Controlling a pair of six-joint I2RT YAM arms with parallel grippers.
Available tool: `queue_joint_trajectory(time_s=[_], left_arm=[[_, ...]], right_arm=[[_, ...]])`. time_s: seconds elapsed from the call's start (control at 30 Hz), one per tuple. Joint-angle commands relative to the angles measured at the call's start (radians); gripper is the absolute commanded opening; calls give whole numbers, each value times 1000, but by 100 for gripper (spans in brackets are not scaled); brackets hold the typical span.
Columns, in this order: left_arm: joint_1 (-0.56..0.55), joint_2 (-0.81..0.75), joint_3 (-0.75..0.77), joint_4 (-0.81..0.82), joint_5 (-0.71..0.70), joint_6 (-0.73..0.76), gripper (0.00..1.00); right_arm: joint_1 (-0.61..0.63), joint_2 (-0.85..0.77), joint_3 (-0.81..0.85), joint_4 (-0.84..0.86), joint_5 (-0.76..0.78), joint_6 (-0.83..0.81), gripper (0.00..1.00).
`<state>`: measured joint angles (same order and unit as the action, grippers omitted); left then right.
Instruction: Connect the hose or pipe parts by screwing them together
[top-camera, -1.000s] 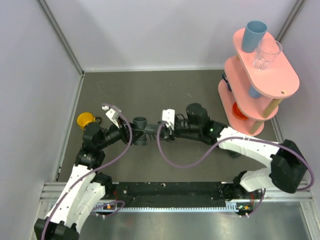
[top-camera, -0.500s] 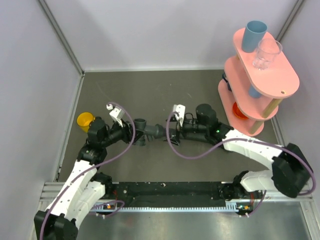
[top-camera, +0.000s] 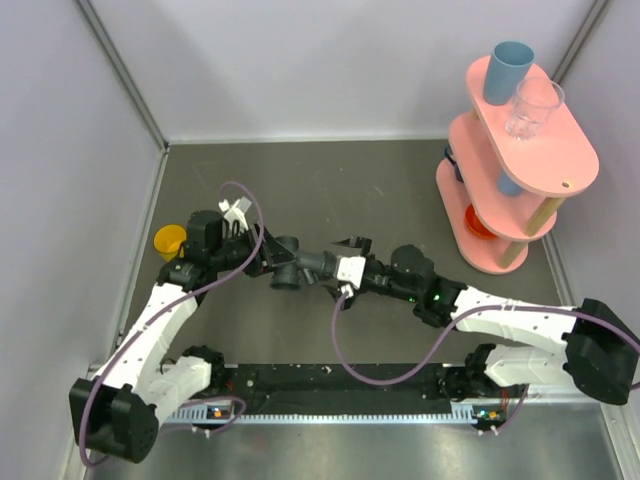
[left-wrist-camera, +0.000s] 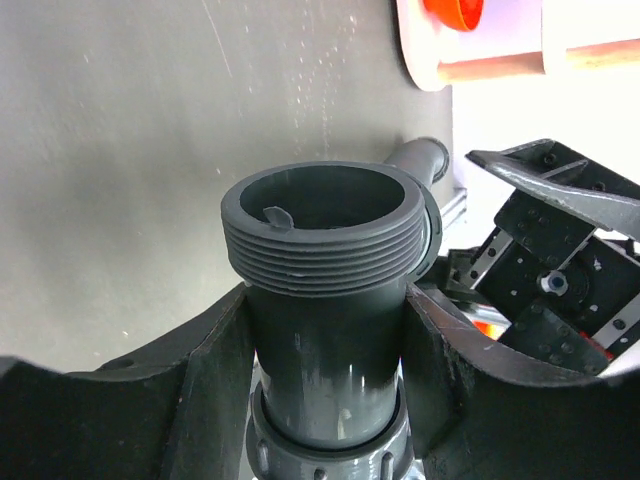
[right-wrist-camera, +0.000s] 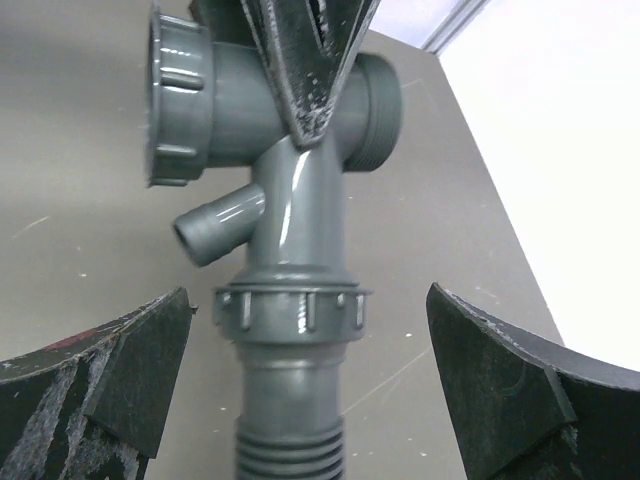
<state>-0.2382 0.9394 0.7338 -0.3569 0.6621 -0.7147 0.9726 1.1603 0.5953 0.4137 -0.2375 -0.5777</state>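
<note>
The dark grey branch fitting (top-camera: 288, 265) hangs well above the table with my left gripper (top-camera: 262, 258) shut on its body. In the left wrist view its threaded open end (left-wrist-camera: 320, 235) stands between my fingers (left-wrist-camera: 215, 375). The ribbed hose (right-wrist-camera: 290, 450) runs into a ridged collar (right-wrist-camera: 292, 310) seated on the fitting's stem (right-wrist-camera: 300, 200). My right gripper (right-wrist-camera: 310, 375) is open, its fingers (right-wrist-camera: 130, 370) wide apart on either side of the collar and touching nothing. In the top view the right gripper (top-camera: 330, 260) sits just right of the fitting. The rest of the hose is hidden under the right arm.
A yellow cup (top-camera: 168, 240) stands left of the left wrist. A pink tiered stand (top-camera: 515, 170) at the back right carries a blue cup (top-camera: 508, 70), a clear glass (top-camera: 535, 105) and an orange item (top-camera: 478, 222). White walls close off the sides and back.
My right gripper has opened and let go of the collar, and its wrist has rolled. The left arm turned its wrist, still holding the fitting.
</note>
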Motion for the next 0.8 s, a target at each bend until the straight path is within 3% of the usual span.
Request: queue_joint_trajectory(time_s=[0.0, 0.13, 0.4, 0.47, 0.5, 0.6, 0.73, 0.77], left_arm=[[2, 1, 47, 9, 125, -138, 0], [0, -2, 36, 27, 145, -169, 0], [10, 15, 39, -2, 139, -143, 0], [10, 18, 32, 9, 143, -149, 0], [8, 19, 30, 13, 143, -146, 0], [8, 4, 32, 56, 149, -48, 0], [7, -132, -65, 198, 88, 292, 0], [7, -198, -136, 304, 93, 332, 0]], right_arm=[[46, 25, 26, 79, 109, -85, 98], [61, 58, 49, 45, 113, -99, 93], [72, 36, 24, 14, 124, -94, 91], [74, 39, 29, 13, 135, -96, 81], [74, 38, 34, 16, 136, -93, 61], [71, 33, 37, 48, 115, -41, 27], [-7, 55, 108, -16, -134, 102, 15], [-46, 62, 126, -60, -190, 149, 15]])
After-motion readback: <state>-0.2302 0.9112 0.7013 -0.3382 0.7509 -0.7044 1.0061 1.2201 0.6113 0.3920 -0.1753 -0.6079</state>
